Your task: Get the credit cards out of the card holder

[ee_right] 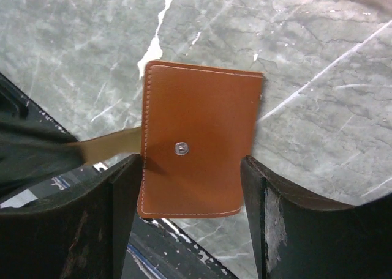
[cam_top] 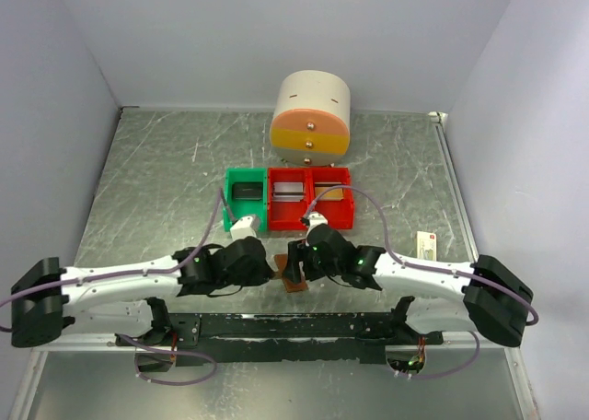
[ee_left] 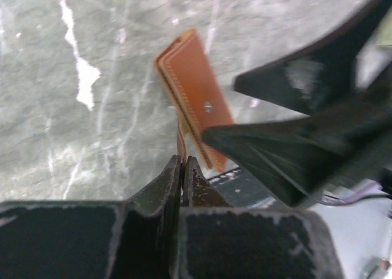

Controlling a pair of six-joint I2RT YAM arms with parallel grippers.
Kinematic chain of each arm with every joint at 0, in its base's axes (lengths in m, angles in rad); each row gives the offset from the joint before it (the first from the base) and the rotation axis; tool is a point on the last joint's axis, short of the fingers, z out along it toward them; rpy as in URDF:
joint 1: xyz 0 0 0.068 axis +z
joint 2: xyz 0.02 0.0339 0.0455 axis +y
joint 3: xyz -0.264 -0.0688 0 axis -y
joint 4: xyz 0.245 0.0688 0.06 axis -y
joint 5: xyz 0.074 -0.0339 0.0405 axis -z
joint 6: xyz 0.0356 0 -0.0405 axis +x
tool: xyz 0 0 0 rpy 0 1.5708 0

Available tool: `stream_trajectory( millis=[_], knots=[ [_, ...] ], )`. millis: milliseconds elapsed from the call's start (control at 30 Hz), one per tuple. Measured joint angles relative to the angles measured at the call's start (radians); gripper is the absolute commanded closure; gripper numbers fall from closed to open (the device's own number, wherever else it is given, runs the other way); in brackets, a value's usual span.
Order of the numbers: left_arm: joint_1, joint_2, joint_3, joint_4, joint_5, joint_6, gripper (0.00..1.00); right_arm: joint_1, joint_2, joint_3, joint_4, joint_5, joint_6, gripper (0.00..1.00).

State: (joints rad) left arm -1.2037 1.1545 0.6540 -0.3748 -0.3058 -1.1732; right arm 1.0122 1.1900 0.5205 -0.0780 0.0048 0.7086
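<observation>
Left end effector (ee_left: 182,176) is clamping the strap (ee_left: 181,143) of the holder (ee_left: 195,92), steadying it just ahead of its tips, likely for opening. Right end effector (ee_right: 195,196), released, is straddling the holder's closed face (cards not showing).

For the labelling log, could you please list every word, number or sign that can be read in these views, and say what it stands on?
No text can be read in any view.
Cream box, at the right of the table: a red mark, too small to read.
Brown card holder: plain face with a metal snap, no lettering.
Round drawer unit: no label visible.
</observation>
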Motion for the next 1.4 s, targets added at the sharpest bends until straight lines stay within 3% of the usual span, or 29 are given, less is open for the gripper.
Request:
stream_trajectory(
  millis=[167, 300, 600, 833, 1200, 1400],
  knots=[
    [-0.001, -0.124, -0.032, 0.079, 0.013, 0.066, 0.93, 0.003, 0.026, -0.001, 0.021, 0.019, 0.023, 0.33],
    [-0.001, -0.127, -0.026, 0.096, 0.020, 0.105, 0.93, 0.003, 0.024, -0.001, 0.031, 0.039, 0.046, 0.29],
    [-0.001, 0.013, 0.059, 0.117, 0.082, 0.220, 0.93, -0.005, -0.103, -0.028, -0.012, 0.140, 0.117, 0.27],
    [-0.002, 0.146, 0.172, 0.165, 0.170, 0.299, 0.93, -0.023, -0.227, -0.110, -0.119, 0.286, 0.275, 0.27],
    [-0.003, 0.200, 0.225, 0.172, 0.216, 0.240, 0.93, -0.079, -0.427, -0.137, -0.325, 0.412, 0.346, 0.23],
    [-0.003, 0.165, 0.198, 0.100, 0.145, 0.222, 0.93, -0.084, -0.436, -0.137, -0.310, 0.339, 0.299, 0.28]
  ],
)
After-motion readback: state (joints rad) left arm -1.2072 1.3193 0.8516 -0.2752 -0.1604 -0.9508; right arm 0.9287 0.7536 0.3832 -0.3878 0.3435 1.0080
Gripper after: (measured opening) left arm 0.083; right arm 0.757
